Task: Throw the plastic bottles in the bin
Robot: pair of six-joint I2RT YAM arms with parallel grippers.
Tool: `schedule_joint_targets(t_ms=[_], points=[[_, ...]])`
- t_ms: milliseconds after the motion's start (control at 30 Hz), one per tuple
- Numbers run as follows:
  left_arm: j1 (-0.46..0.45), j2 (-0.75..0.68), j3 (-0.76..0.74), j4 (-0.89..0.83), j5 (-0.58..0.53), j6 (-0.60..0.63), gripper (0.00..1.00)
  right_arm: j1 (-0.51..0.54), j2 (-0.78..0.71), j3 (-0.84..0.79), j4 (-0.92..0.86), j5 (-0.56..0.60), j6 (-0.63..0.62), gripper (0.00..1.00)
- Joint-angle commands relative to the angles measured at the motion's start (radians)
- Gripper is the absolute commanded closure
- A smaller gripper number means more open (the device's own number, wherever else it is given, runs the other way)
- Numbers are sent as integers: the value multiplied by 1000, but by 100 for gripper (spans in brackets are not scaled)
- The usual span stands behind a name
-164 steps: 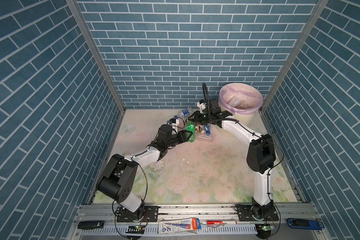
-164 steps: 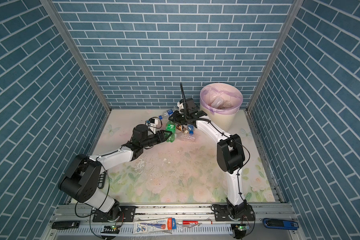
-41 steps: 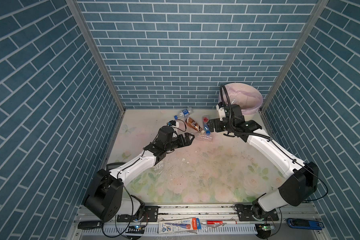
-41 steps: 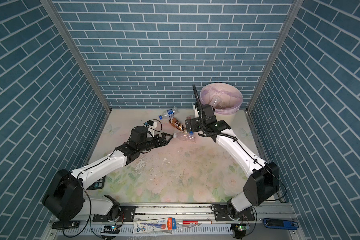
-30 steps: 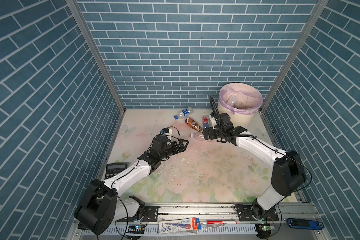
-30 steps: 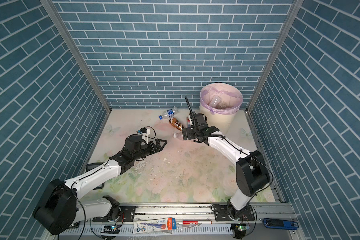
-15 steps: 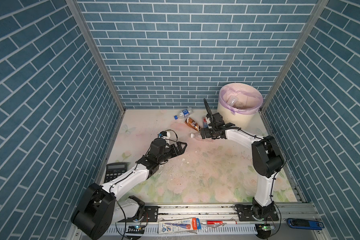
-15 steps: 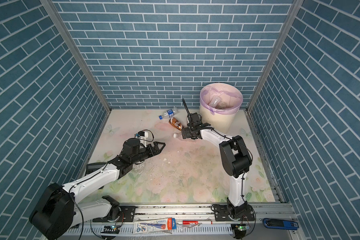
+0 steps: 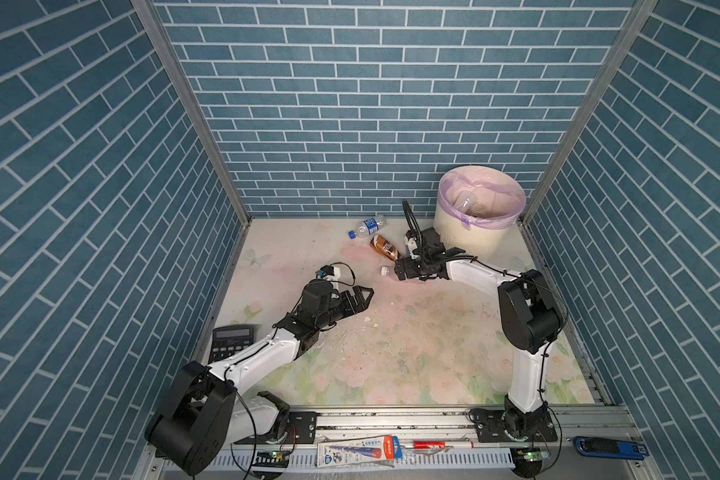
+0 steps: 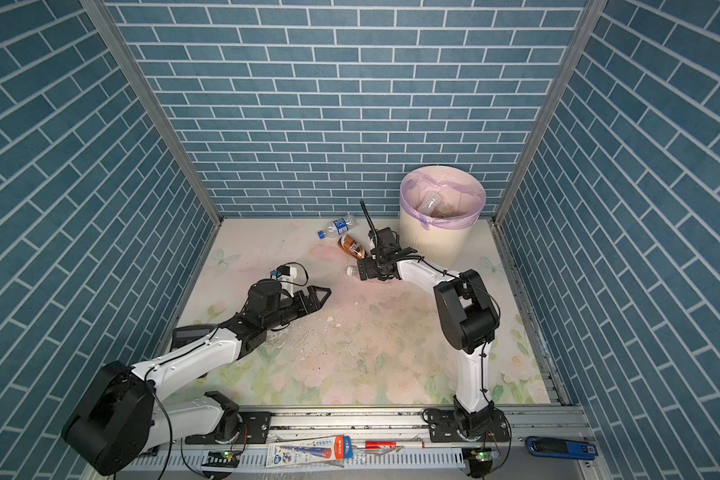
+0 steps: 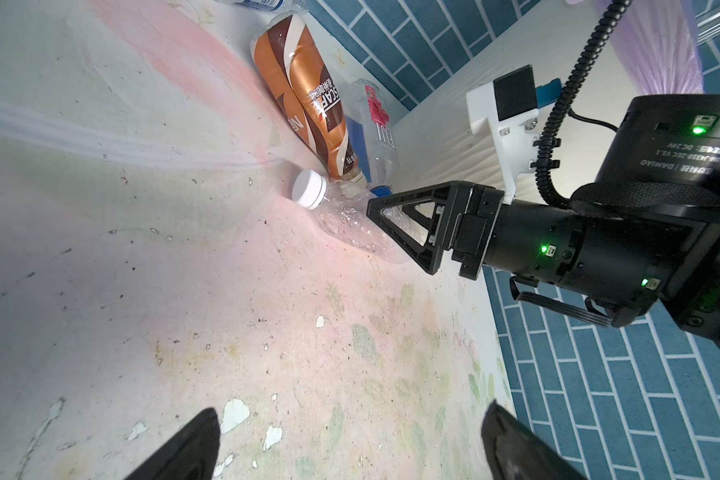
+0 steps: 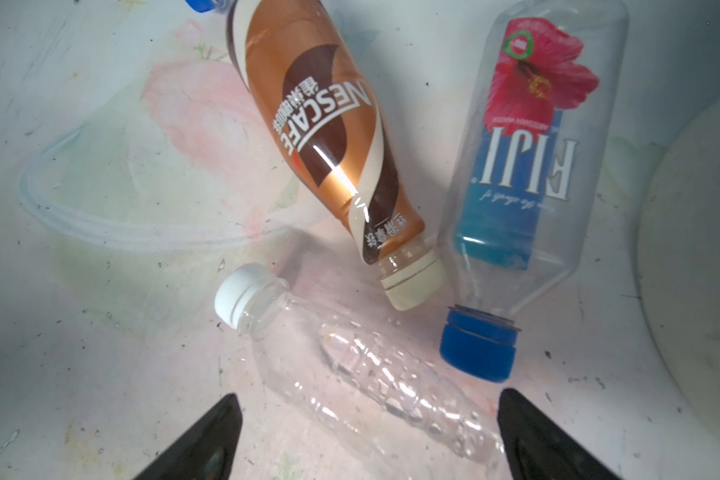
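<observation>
Three together, NESCAFE bottle, FIJI bottle; crumpled clear bottle

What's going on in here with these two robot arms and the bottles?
It's a clean-up. The right arm has its jaws open on either side of a crushed clear bottle lying on the floor, not yet gripped. A brown bottle and a blue-capped bottle lie beside it, and a small bottle lies near the back wall. The left arm is empty, jaws open. Some bottles already sit in the bin.
</observation>
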Motion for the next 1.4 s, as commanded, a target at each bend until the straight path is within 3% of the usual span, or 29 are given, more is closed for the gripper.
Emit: schedule_joint_targets(t_ms=[0, 367, 500, 600, 967, 1367], points=[[6, -1, -17, 18, 5, 4, 1, 14, -52, -42, 11, -15, 32, 4], [6, -65, -51, -15, -21, 16, 1, 62, -151, -107, 19, -80, 104, 5], [6, -77, -54, -26, -26, 19, 1, 61, -180, -124, 2, -15, 101, 4], [7, -85, -57, -32, -22, 20, 1, 58, -155, -104, -36, 28, 83, 4], [21, -157, -77, -96, -39, 38, 1, 68, -48, -67, -28, -78, 114, 4], [48, -176, -35, -181, -59, 93, 1, 130, -77, -74, -32, -84, 146, 4]])
